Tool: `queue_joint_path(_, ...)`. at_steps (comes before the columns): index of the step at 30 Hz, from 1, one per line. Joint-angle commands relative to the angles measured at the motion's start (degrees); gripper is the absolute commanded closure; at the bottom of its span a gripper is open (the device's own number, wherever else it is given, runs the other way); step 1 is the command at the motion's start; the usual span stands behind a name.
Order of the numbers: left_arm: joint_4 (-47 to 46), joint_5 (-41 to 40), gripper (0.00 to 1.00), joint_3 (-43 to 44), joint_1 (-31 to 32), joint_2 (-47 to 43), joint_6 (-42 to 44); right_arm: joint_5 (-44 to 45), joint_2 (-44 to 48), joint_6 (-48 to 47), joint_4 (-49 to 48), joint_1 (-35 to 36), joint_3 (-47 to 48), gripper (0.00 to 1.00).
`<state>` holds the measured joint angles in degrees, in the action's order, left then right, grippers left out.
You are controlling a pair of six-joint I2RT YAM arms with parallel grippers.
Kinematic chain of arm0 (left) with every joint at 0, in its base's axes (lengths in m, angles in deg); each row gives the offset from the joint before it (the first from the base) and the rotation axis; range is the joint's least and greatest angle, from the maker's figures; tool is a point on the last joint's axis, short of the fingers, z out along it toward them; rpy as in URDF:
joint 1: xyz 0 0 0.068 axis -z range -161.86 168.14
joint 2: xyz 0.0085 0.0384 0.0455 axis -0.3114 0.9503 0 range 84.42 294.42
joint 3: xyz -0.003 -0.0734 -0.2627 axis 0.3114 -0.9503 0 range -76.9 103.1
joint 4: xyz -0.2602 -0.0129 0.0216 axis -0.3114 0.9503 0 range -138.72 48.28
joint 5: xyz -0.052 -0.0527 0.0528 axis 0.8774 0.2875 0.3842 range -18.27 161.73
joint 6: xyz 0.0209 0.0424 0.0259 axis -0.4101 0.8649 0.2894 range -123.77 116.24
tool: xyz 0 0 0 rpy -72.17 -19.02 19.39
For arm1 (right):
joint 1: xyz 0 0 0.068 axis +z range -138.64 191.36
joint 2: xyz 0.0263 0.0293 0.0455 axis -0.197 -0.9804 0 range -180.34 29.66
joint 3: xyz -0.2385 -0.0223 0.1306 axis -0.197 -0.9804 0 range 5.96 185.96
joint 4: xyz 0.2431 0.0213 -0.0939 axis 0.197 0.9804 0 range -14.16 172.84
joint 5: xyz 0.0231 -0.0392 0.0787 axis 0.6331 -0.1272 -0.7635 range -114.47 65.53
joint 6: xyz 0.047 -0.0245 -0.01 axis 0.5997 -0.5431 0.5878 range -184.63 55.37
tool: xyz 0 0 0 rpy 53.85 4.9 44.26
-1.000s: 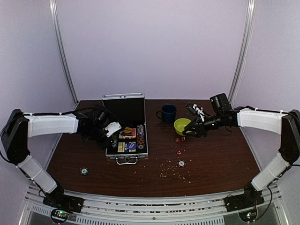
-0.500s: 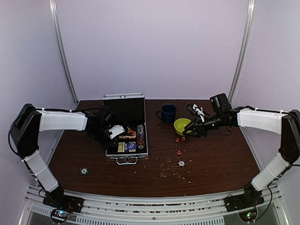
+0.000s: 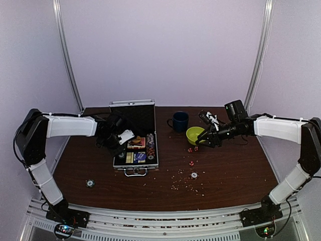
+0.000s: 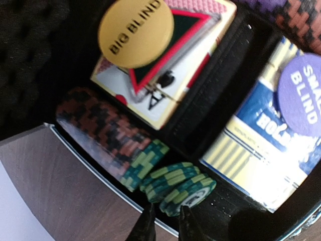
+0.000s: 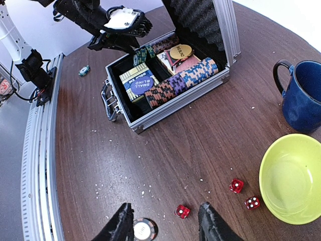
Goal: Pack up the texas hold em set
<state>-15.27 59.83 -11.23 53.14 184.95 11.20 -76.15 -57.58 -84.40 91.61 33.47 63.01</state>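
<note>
The silver briefcase (image 3: 135, 163) lies open, its lid up. Inside, the left wrist view shows a red card box (image 4: 155, 95) with the red triangle (image 4: 193, 22) and a yellow "Big Blind" disc (image 4: 135, 32) on it. A blue card box (image 4: 251, 145) carries a purple disc (image 4: 301, 95). My left gripper (image 4: 167, 218) is at the case's left slot, slightly open at a green chip (image 4: 193, 198) beside other chips (image 4: 100, 128). My right gripper (image 5: 165, 221) is open and empty above the table. A red die (image 5: 182, 211) lies between its fingers and a chip (image 5: 142, 230) by its left finger.
Two more dice (image 5: 236, 185) lie beside the yellow-green bowl (image 5: 291, 178), with the dark blue mug (image 5: 303, 98) behind it. Another loose chip (image 3: 90, 184) lies front left of the case. Crumbs are scattered on the brown table (image 3: 225, 170).
My left gripper has moved a little right and farther in over the case's left side, and its elbow has swung back. The right arm has not moved.
</note>
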Motion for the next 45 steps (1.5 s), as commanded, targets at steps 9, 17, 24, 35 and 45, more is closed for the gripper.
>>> queue_joint_path(9,5.8,-4.0,0.69,3.4,0.3,-4.5,-11.5,0.3,1.5,-0.4,0.3,-0.4,-0.3,0.55)
queue_joint_path(17,16.0,-2.2,0.39,-4.2,-0.3,-13.8,-35.0,-0.2,1.1,-1.3,1.0,-0.4,0.0,0.53)
queue_joint_path(24,19.2,4.8,0.36,-13.9,-2.2,-17.2,-45.0,-0.5,1.6,-2.0,1.5,-0.4,-0.1,0.52)
queue_joint_path(35,18.4,10.3,0.21,-22.0,-11.4,-17.6,-48.4,-0.5,2.4,-2.3,1.9,-0.4,-0.1,0.51)
queue_joint_path(45,19.4,12.8,0.37,-23.2,-11.5,-16.3,-49.1,-0.5,2.4,-2.6,2.0,-0.4,-0.3,0.51)
